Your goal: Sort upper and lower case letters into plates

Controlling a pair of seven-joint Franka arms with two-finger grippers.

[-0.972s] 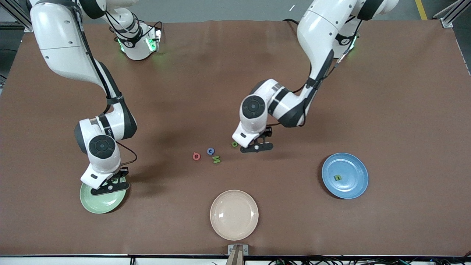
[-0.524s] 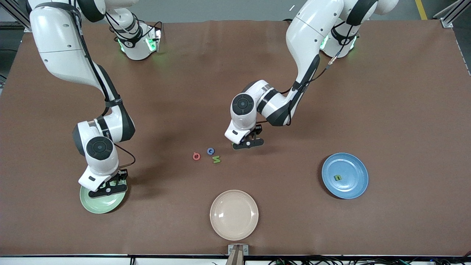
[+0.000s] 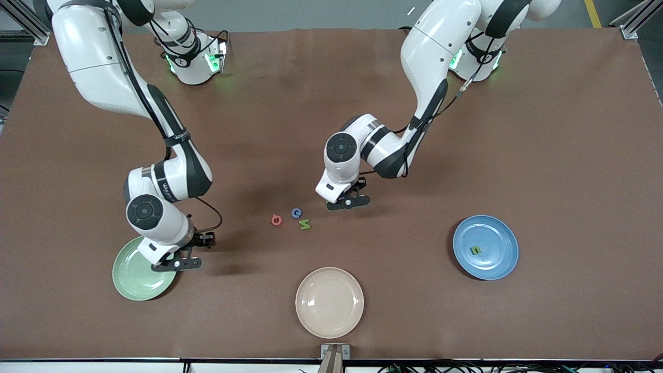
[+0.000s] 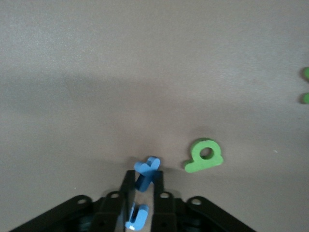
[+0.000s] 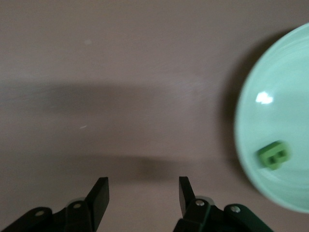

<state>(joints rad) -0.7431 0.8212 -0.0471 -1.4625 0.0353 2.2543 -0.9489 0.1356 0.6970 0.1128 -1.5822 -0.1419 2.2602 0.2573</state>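
Observation:
My left gripper (image 3: pixel 348 202) (image 4: pixel 144 180) is down at the table, shut on a small blue letter (image 4: pixel 149 166). A green letter (image 4: pixel 203 155) lies right beside it. A red letter (image 3: pixel 276 220), a blue letter (image 3: pixel 296 213) and a green letter (image 3: pixel 305 224) lie close together, toward the right arm's end from that gripper. My right gripper (image 3: pixel 176 264) (image 5: pixel 143 188) hangs open and holds nothing, over bare table at the rim of the mint green plate (image 3: pixel 132 274) (image 5: pixel 275 111). That plate holds a green letter (image 5: pixel 273 155). The blue plate (image 3: pixel 497 233) holds another green letter (image 3: pixel 475 249).
A cream-beige plate (image 3: pixel 329 302) with nothing on it sits nearest the front camera, midway along the table. The brown table (image 3: pixel 570 155) stretches wide around the plates.
The left gripper slid toward the letter cluster, dropped lower and shut on the blue letter. The right gripper opened and moved off the mint green plate toward the table's middle.

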